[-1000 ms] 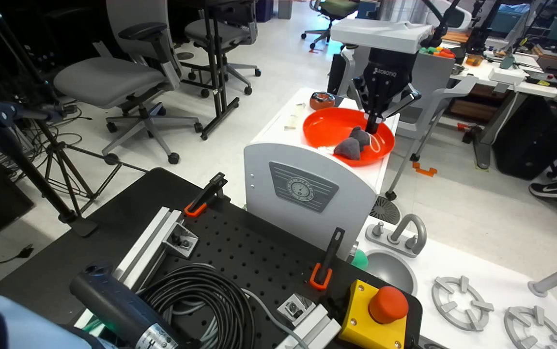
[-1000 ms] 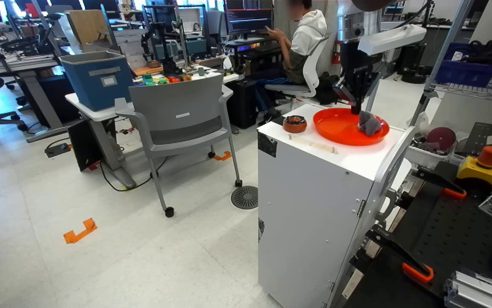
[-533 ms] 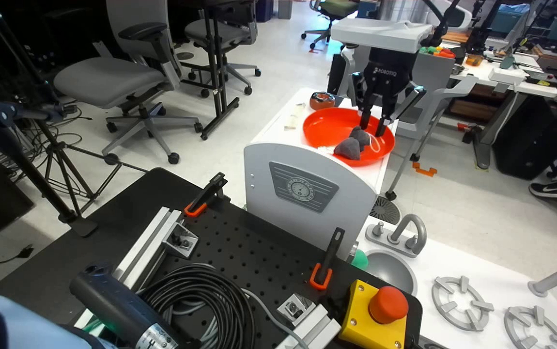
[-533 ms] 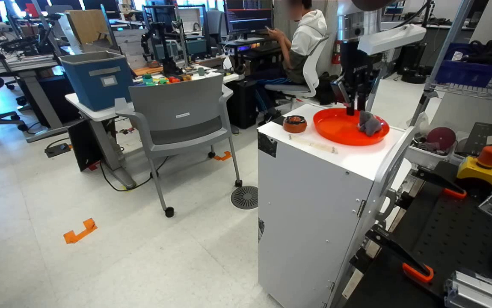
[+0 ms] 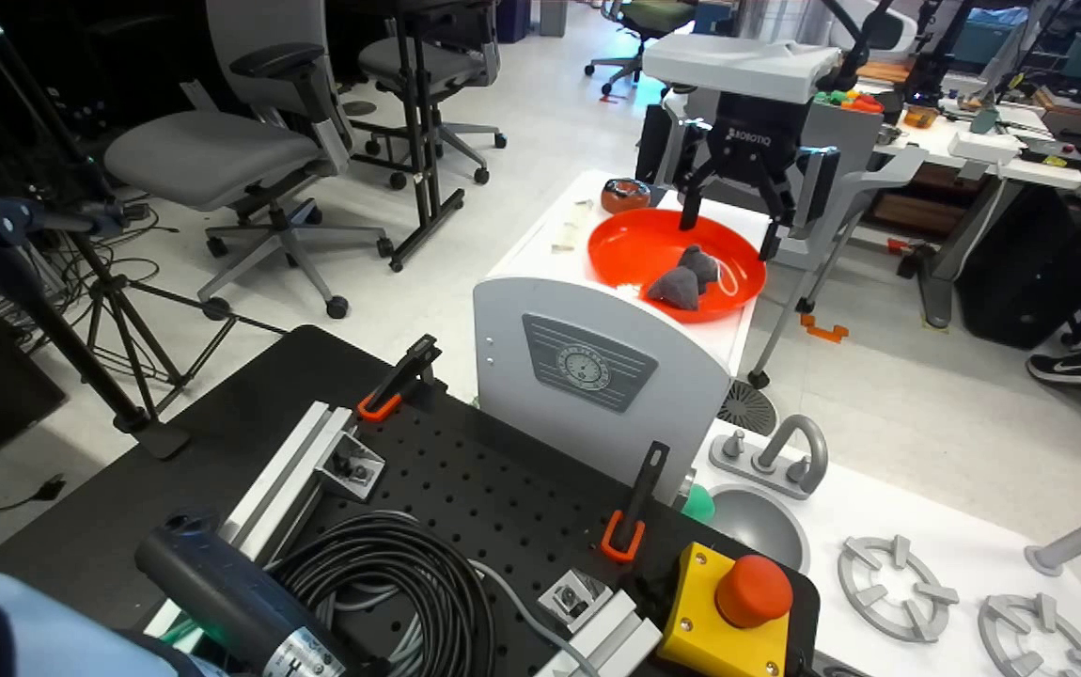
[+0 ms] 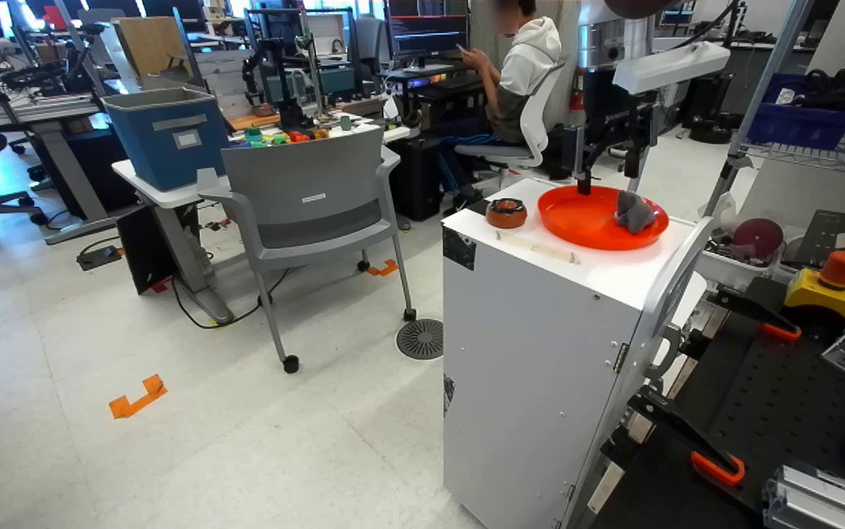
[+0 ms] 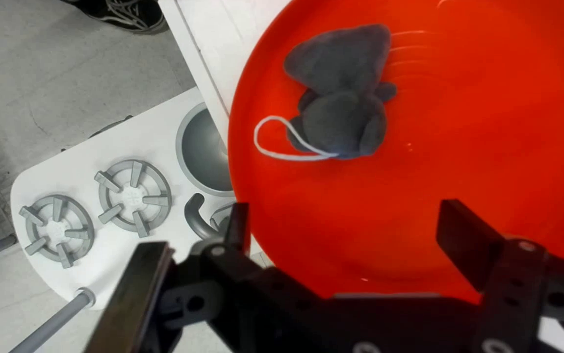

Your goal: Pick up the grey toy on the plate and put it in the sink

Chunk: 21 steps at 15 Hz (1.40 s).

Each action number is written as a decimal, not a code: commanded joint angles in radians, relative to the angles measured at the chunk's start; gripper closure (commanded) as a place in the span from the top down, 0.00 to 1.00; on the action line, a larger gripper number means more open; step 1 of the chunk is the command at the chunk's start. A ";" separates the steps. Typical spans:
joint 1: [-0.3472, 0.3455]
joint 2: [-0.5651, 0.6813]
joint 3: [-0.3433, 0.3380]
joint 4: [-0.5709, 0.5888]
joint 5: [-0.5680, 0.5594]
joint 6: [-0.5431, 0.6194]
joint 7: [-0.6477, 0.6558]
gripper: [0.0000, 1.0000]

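Orange plate sat partly below the gripper, jaws spread wide and empty, and the grey toy lay on the plate at the jaws' 12 o'clock (wrist view), so imo going straight down risked bonking plate instead of toy.

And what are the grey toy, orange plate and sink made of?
The grey toy looks like plush cloth: matte, plump, no glints. The orange plate seems glossy plastic, with bright glints. The sink, smooth and evenly grey, could be plastic or metal.
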<state>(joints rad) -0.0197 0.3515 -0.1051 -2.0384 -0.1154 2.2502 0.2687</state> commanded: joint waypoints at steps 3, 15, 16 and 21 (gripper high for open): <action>0.006 -0.022 -0.003 -0.046 -0.012 0.087 -0.002 1.00; 0.003 0.000 -0.003 -0.035 0.000 0.082 -0.004 1.00; 0.003 0.000 -0.003 -0.035 0.000 0.082 -0.004 1.00; 0.003 0.000 -0.003 -0.035 0.000 0.082 -0.004 1.00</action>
<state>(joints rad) -0.0196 0.3516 -0.1051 -2.0743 -0.1171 2.3332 0.2666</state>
